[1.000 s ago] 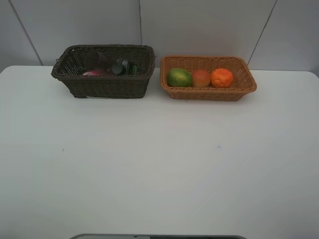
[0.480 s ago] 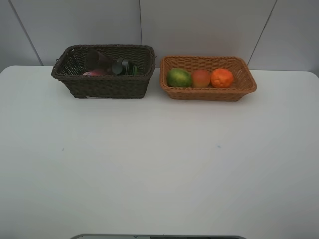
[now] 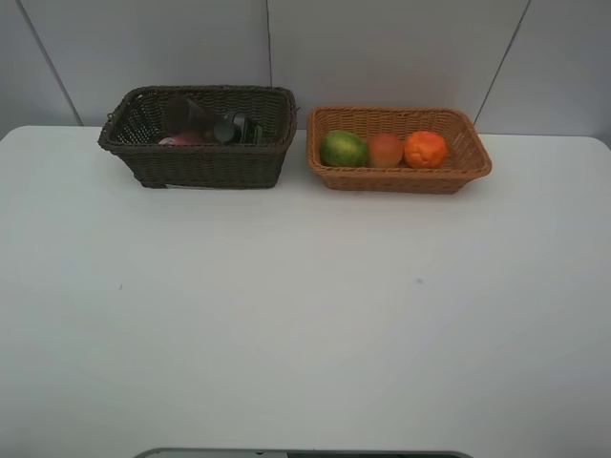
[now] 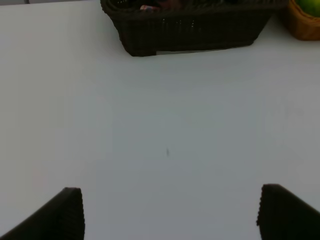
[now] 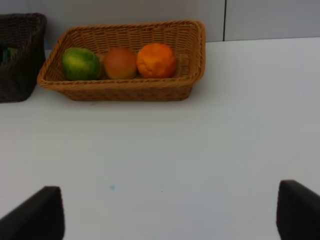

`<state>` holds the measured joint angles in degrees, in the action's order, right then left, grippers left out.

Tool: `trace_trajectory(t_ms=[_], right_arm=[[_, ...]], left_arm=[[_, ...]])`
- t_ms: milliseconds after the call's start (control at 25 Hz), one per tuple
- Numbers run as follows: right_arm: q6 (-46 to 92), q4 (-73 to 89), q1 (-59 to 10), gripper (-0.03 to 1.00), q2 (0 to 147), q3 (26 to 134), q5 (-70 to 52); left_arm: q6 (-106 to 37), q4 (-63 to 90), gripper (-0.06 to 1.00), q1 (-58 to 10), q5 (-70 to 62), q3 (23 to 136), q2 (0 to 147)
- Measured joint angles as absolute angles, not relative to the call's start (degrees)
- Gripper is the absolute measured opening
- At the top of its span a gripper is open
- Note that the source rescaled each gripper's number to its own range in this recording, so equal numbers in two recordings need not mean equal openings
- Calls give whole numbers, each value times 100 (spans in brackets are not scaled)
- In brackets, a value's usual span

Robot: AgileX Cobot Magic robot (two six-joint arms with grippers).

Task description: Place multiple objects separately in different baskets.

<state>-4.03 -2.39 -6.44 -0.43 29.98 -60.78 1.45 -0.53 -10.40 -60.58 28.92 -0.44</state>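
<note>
The dark brown basket (image 3: 205,164) stands at the back left of the table and holds the mauve cup (image 3: 188,116), the pink squeeze bottle (image 3: 183,139) and the black pump bottle (image 3: 236,128). The light tan basket (image 3: 401,177) beside it holds the green fruit (image 3: 343,148), the peach-like fruit (image 3: 385,149) and the orange (image 3: 425,149). Neither arm shows in the high view. My left gripper (image 4: 170,212) is open and empty over bare table, well short of the dark basket (image 4: 190,30). My right gripper (image 5: 172,212) is open and empty, short of the tan basket (image 5: 125,90).
The white table (image 3: 305,315) spreads wide in front of the baskets. A grey panelled wall (image 3: 382,48) rises right behind them. A grey edge (image 3: 301,454) shows at the table's front.
</note>
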Motion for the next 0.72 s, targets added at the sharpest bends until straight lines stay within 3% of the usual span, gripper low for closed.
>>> trace_trajectory(t_ms=[720], right_arm=[[-403,-239,-644,85,-43,2998,-6078]], left_arm=[[141,-53,85,-1040,-6058,2892,-44]])
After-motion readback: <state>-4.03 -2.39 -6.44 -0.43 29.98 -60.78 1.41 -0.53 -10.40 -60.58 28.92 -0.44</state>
